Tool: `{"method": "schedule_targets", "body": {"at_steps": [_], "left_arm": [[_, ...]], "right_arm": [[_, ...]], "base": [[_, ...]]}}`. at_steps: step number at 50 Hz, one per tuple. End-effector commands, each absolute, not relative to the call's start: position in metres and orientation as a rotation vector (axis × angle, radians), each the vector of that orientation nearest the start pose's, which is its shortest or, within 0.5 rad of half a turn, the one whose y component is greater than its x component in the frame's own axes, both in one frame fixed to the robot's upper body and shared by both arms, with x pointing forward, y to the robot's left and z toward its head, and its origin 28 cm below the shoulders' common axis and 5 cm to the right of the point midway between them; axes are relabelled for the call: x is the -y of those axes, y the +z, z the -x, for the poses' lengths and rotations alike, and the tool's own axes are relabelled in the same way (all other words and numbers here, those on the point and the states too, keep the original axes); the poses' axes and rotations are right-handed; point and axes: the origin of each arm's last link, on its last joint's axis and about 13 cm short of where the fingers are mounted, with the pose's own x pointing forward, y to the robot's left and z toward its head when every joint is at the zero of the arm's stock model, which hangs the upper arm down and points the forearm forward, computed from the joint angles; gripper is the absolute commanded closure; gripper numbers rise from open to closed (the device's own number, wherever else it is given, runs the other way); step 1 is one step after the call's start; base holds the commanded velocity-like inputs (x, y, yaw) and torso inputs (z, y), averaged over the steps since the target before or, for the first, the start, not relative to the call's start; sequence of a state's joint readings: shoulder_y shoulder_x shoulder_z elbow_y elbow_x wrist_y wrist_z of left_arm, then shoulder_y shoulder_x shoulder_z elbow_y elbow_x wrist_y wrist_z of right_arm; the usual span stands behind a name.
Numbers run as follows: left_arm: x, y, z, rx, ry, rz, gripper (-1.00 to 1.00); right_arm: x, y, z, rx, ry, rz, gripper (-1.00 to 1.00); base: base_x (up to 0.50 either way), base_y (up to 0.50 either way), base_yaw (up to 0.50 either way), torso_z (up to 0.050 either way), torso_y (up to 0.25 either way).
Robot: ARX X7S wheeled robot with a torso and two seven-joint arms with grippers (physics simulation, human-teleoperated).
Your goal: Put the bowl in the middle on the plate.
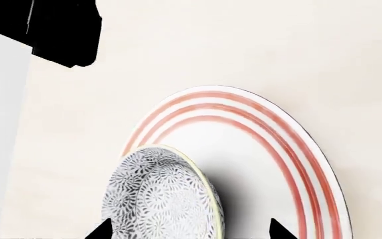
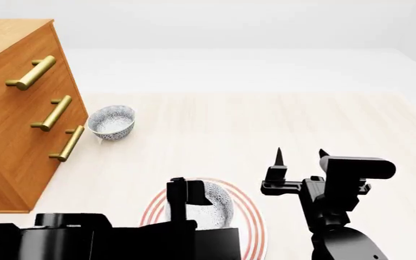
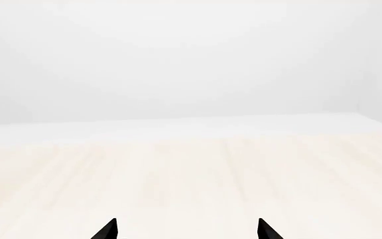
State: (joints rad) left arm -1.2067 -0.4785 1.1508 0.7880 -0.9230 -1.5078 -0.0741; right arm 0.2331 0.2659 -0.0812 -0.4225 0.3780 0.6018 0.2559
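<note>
The bowl (image 2: 215,208) with the grey-blue floral pattern rests on the plate (image 2: 255,230), a white one with red rings, right in front of my base. In the left wrist view the bowl (image 1: 161,199) covers the plate's near part (image 1: 270,149). My left gripper (image 1: 191,230) is open and straddles the bowl; one fingertip (image 1: 103,230) is at its outer wall, the other (image 1: 278,230) stands well apart over the plate. From the head view the left gripper (image 2: 186,190) partly hides the bowl. My right gripper (image 2: 301,154) hangs open and empty, (image 3: 186,230) facing bare floor.
A wooden dresser (image 2: 13,108) with brass handles stands at the left. Another patterned bowl (image 2: 112,122) sits on the pale floor beside it. A black part of the robot (image 1: 61,30) shows in the left wrist view.
</note>
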Motion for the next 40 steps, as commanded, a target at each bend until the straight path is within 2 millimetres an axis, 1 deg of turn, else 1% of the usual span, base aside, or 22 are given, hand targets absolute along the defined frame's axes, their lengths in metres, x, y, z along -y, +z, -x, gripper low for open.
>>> {"method": "schedule_targets", "body": {"at_steps": [1,3,4,5,7,9,10,12,14,15,16,20,22,24,26,27,29,32,34,37,39,40], "left_arm": [[-0.172,0.234,-0.206,-0.314,-1.025,-1.086,-1.0],[-0.176,0.243,-0.211,-0.297,-0.995,-1.029,-1.0],[-0.178,0.246,-0.211,-0.301,-1.0,-1.002,-1.0],[-0.183,0.256,-0.211,-0.276,-1.041,-0.933,-1.0],[-0.188,0.265,-0.213,-0.266,-1.051,-0.847,-1.0],[-0.192,0.272,-0.216,-0.265,-1.02,-0.786,-1.0],[-0.196,0.278,-0.221,-0.242,-0.981,-0.72,-1.0],[-0.2,0.282,-0.226,-0.202,-0.922,-0.646,-1.0],[-0.204,0.284,-0.231,-0.198,-0.876,-0.587,-1.0],[-0.209,0.286,-0.235,-0.165,-0.83,-0.508,-1.0],[-0.212,0.288,-0.236,-0.19,-0.824,-0.442,-1.0],[-0.224,0.289,-0.246,-0.142,-0.689,-0.333,-1.0],[-0.227,0.29,-0.251,-0.152,-0.652,-0.25,-1.0],[-0.231,0.286,-0.26,-0.115,-0.564,-0.195,-1.0],[-0.233,0.283,-0.265,-0.147,-0.53,-0.139,-1.0],[-0.234,0.281,-0.267,-0.116,-0.488,-0.141,-1.0],[-0.236,0.276,-0.273,-0.145,-0.399,-0.06,-1.0],[-0.238,0.272,-0.272,-0.138,-0.388,0.008,-1.0],[-0.24,0.265,-0.272,-0.112,-0.339,0.06,-1.0],[-0.239,0.257,-0.271,-0.056,-0.282,0.09,-1.0],[-0.238,0.247,-0.27,-0.055,-0.249,0.072,-1.0],[-0.236,0.236,-0.27,-0.034,-0.221,0.065,-1.0]], "right_arm": [[0.119,0.116,-0.239,0.009,-0.017,-0.034,-1.0],[0.12,0.117,-0.239,0.012,-0.02,-0.035,-1.0],[0.12,0.117,-0.239,0.012,-0.022,-0.034,-1.0],[0.12,0.117,-0.239,0.013,-0.023,-0.034,-1.0],[0.12,0.116,-0.239,0.011,-0.023,-0.034,-1.0],[0.12,0.116,-0.239,0.01,-0.023,-0.033,-1.0],[0.12,0.116,-0.239,0.012,-0.024,-0.032,-1.0],[0.12,0.118,-0.239,0.016,-0.025,-0.03,-1.0],[0.121,0.118,-0.239,0.017,-0.026,-0.03,-1.0],[0.121,0.119,-0.239,0.019,-0.027,-0.029,-1.0],[0.121,0.118,-0.239,0.019,-0.027,-0.028,-1.0],[0.121,0.117,-0.239,0.015,-0.028,-0.028,-1.0],[0.121,0.117,-0.239,0.016,-0.028,-0.028,-1.0],[0.121,0.118,-0.24,0.017,-0.027,-0.029,-1.0],[0.121,0.118,-0.241,0.016,-0.026,-0.026,-1.0],[0.12,0.118,-0.241,0.017,-0.025,-0.025,-1.0],[0.12,0.119,-0.241,0.018,-0.025,-0.021,-1.0],[0.121,0.119,-0.241,0.019,-0.028,-0.021,-1.0],[0.121,0.12,-0.241,0.022,-0.03,-0.021,-1.0],[0.121,0.121,-0.242,0.024,-0.03,-0.016,-1.0],[0.121,0.124,-0.242,0.031,-0.032,-0.01,-1.0],[0.121,0.129,-0.243,0.047,-0.035,-0.003,-1.0]], "base": [[0.0,0.0,0.0,0.0,0.0],[0.0,0.0,0.0,0.0,0.0],[0.0,0.0,0.0,0.0,0.0],[0.0,0.0,0.0,0.0,0.0],[0.0,0.0,0.0,0.0,0.0],[0.0,0.0,0.0,0.0,0.0],[0.0,0.0,0.0,0.0,0.0],[0.0,0.0,0.0,0.0,0.0],[0.0,0.0,0.0,0.0,0.0],[0.0,0.0,0.0,0.0,0.0],[0.0,0.0,0.0,0.0,0.0],[0.0,0.0,0.0,0.0,0.0],[0.0,0.0,0.0,0.0,0.0],[0.0,0.0,0.0,0.0,0.0],[0.0,0.0,0.0,0.0,0.0],[0.0,0.0,0.0,0.0,0.0],[0.0,0.0,0.0,0.0,0.0],[0.0,0.0,0.0,0.0,0.0],[0.0,0.0,0.0,0.0,0.0],[0.0,0.0,0.0,0.0,0.0],[0.0,0.0,0.0,0.0,0.0],[0.0,0.0,0.0,0.0,0.0]]}}
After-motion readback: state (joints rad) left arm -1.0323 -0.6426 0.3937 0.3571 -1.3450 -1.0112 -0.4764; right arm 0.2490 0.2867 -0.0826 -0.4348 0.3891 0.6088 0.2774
